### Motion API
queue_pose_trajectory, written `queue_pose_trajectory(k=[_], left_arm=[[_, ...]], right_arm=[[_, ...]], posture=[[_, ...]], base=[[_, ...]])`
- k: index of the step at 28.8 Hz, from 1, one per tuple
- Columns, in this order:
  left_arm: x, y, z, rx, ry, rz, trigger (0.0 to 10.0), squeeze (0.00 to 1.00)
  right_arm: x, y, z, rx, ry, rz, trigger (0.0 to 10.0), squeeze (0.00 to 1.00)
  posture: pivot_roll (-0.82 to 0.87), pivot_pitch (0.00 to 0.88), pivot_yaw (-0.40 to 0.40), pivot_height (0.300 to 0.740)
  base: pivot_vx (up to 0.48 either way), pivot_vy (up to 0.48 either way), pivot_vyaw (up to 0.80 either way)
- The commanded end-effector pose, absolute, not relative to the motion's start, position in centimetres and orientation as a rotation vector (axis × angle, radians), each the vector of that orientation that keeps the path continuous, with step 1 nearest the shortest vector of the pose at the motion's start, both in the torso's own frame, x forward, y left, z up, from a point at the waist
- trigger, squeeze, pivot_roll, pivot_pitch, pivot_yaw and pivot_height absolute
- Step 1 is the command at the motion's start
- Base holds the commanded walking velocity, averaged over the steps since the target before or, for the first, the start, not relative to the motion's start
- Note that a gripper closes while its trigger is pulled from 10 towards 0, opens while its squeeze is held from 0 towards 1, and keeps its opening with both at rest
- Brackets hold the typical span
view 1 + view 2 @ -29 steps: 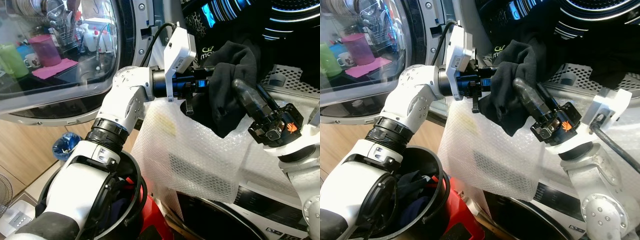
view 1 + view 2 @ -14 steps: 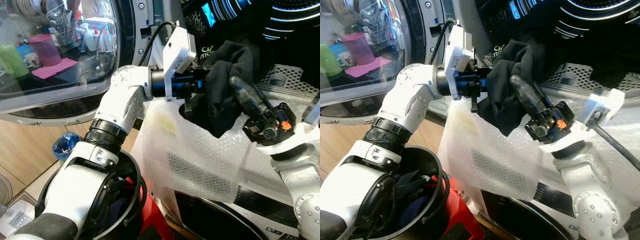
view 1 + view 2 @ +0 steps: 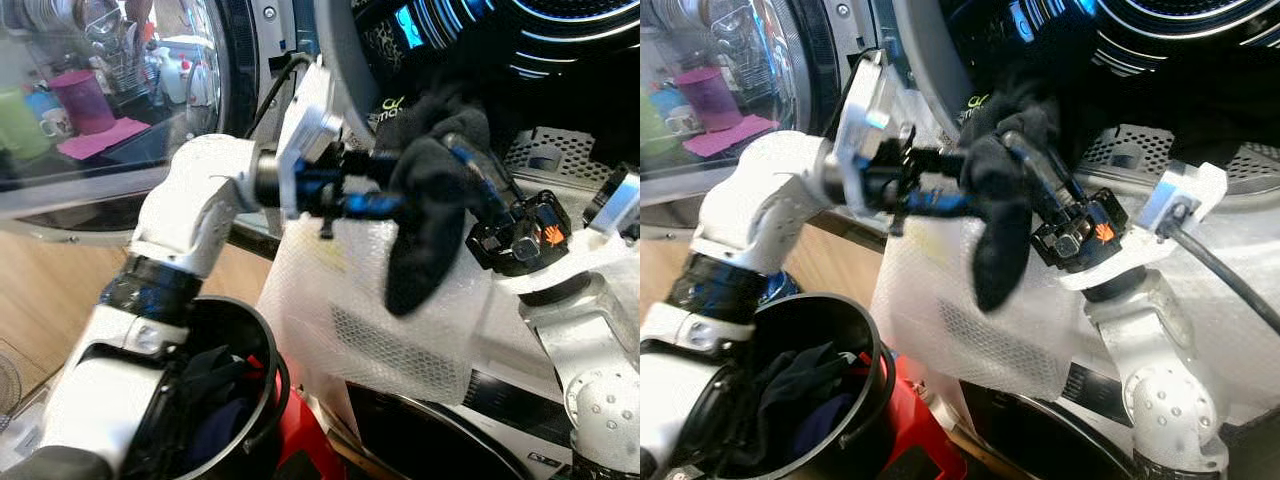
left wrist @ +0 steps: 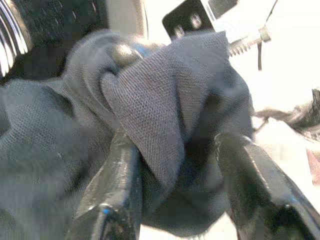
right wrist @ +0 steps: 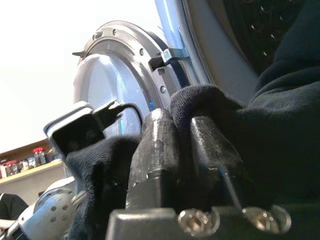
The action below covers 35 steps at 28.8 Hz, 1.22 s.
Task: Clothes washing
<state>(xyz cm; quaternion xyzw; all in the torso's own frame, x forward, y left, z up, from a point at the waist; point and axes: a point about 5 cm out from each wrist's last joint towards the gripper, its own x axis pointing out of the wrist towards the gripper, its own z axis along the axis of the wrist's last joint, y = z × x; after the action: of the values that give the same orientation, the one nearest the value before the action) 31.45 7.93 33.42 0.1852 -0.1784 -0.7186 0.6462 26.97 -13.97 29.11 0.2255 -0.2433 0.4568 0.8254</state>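
A black garment (image 3: 425, 225) hangs in a narrow fold in front of the washing machine's drum opening (image 3: 580, 90). My left gripper (image 3: 398, 207) reaches in from the left, and its fingers (image 4: 117, 185) are open at the cloth, their tips buried in it. My right gripper (image 3: 458, 158) comes up from the right, and its two fingers (image 5: 160, 140) are pressed close together with the garment's upper part pinched between them. The cloth drapes over both grippers.
Bubble wrap (image 3: 340, 310) covers the machine's front below the opening. The round glass door (image 3: 120, 110) stands open on the left. A black basket (image 3: 262, 350) with dark clothes sits at lower left, beside something red (image 3: 305, 445). A perforated grey panel (image 3: 560, 150) lies behind my right wrist.
The camera has shifted. My left arm has stretched further right into the cloth, my right gripper has barely moved, and the garment now hangs longer and narrower.
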Motion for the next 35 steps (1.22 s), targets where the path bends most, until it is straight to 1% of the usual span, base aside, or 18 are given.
queue_pose_trajectory(k=[1, 2, 6, 10, 12, 15, 17, 18, 19, 21, 23, 24, 25, 27, 31, 32, 34, 35], left_arm=[[31.0, 8.3, 33.2, 0.507, -0.375, -1.646, 10.0, 1.0], [30.7, 8.7, 33.2, 0.538, -0.354, -1.646, 10.0, 1.0], [30.0, 9.6, 32.9, 0.542, -0.3, -1.686, 10.0, 1.0], [28.0, 11.0, 30.2, 0.536, -0.11, -1.82, 10.0, 1.0], [27.6, 11.7, 27.8, 0.543, 0.002, -1.827, 10.0, 1.0], [27.3, 12.3, 26.2, 0.522, 0.06, -1.805, 10.0, 1.0], [27.7, 12.5, 25.1, 0.5, 0.053, -1.712, 10.0, 1.0], [28.0, 12.5, 24.7, 0.456, 0.034, -1.619, 10.0, 1.0], [28.0, 12.5, 24.8, 0.445, 0.032, -1.603, 10.0, 1.0], [28.5, 12.3, 24.4, 0.389, -0.064, -1.446, 10.0, 1.0], [28.5, 12.3, 23.4, 0.281, -0.11, -1.296, 10.0, 1.0], [28.1, 12.7, 22.3, 0.191, -0.09, -1.208, 10.0, 0.14], [28.0, 12.9, 21.9, 0.169, -0.087, -1.175, 10.0, 0.0], [27.2, 13.3, 20.6, 0.117, -0.052, -1.123, 10.0, 0.0], [26.4, 14.9, 18.7, 0.085, 0.02, -1.009, 10.0, 0.0], [26.5, 15.7, 18.5, 0.085, 0.011, -0.91, 10.0, 0.0], [26.5, 16.5, 18.1, 0.075, 0.008, -0.801, 10.0, 0.0], [26.3, 16.7, 17.9, 0.068, 0.015, -0.786, 10.0, 0.0]], right_arm=[[26.9, -13.8, 30.0, 0.475, -0.561, 0.98, 0.0, 0.0], [27.0, -13.7, 30.0, 0.479, -0.562, 0.98, 0.0, 0.0], [27.2, -13.6, 30.0, 0.482, -0.565, 0.981, 0.0, 0.0], [27.4, -13.6, 30.0, 0.488, -0.572, 0.979, 0.0, 0.0], [27.4, -13.5, 30.0, 0.492, -0.574, 0.981, 0.0, 0.0], [27.5, -13.4, 30.1, 0.492, -0.577, 0.983, 0.0, 0.0], [27.6, -13.4, 30.3, 0.493, -0.585, 0.983, 0.0, 0.0], [27.7, -13.4, 30.4, 0.493, -0.591, 0.982, 0.0, 0.0], [27.7, -13.5, 30.4, 0.492, -0.592, 0.982, 0.0, 0.0], [27.7, -13.5, 30.5, 0.492, -0.602, 0.981, 0.0, 0.0], [27.7, -13.6, 30.7, 0.491, -0.614, 0.982, 0.0, 0.0], [27.7, -13.7, 30.9, 0.489, -0.622, 0.984, 0.0, 0.0], [27.7, -13.8, 31.1, 0.489, -0.627, 0.987, 0.0, 0.0], [28.1, -13.9, 32.1, 0.473, -0.647, 1.004, 0.0, 0.0], [29.2, -13.7, 34.7, 0.42, -0.701, 1.072, 0.0, 0.0], [29.9, -13.6, 35.9, 0.403, -0.718, 1.097, 0.0, 0.0], [30.7, -13.3, 37.2, 0.37, -0.733, 1.13, 0.0, 0.0], [30.9, -13.1, 37.6, 0.36, -0.74, 1.152, 0.0, 0.0]], posture=[[-0.03, 0.056, 0.101, 0.74], [-0.03, 0.049, 0.099, 0.74], [-0.03, 0.045, 0.099, 0.74], [-0.02, 0.042, 0.102, 0.74], [-0.02, 0.042, 0.102, 0.74], [-0.02, 0.055, 0.108, 0.74], [-0.03, 0.062, 0.111, 0.74], [-0.03, 0.062, 0.111, 0.74], [-0.03, 0.062, 0.111, 0.74], [-0.03, 0.065, 0.119, 0.74], [-0.03, 0.067, 0.122, 0.74], [-0.03, 0.071, 0.119, 0.74], [-0.02, 0.073, 0.116, 0.74], [-0.02, 0.073, 0.113, 0.74], [-0.02, 0.069, 0.101, 0.74], [-0.01, 0.067, 0.095, 0.74], [0.0, 0.064, 0.084, 0.74], [0.0, 0.064, 0.082, 0.74]], base=[[0.0, 0.0, 0.0], [0.0, 0.0, 0.0], [0.0, 0.0, 0.0], [0.0, 0.0, 0.0], [0.0, 0.0, 0.0], [0.0, 0.0, 0.0], [0.0, 0.0, 0.0], [0.0, 0.0, 0.0], [0.0, 0.0, 0.0], [0.0, 0.0, 0.0], [0.0, 0.0, 0.0], [0.0, 0.0, 0.0], [0.0, 0.0, 0.0], [0.0, 0.0, 0.0], [0.0, 0.0, 0.0], [0.0, 0.0, 0.0], [0.0, 0.0, 0.0], [0.0, 0.0, 0.0]])
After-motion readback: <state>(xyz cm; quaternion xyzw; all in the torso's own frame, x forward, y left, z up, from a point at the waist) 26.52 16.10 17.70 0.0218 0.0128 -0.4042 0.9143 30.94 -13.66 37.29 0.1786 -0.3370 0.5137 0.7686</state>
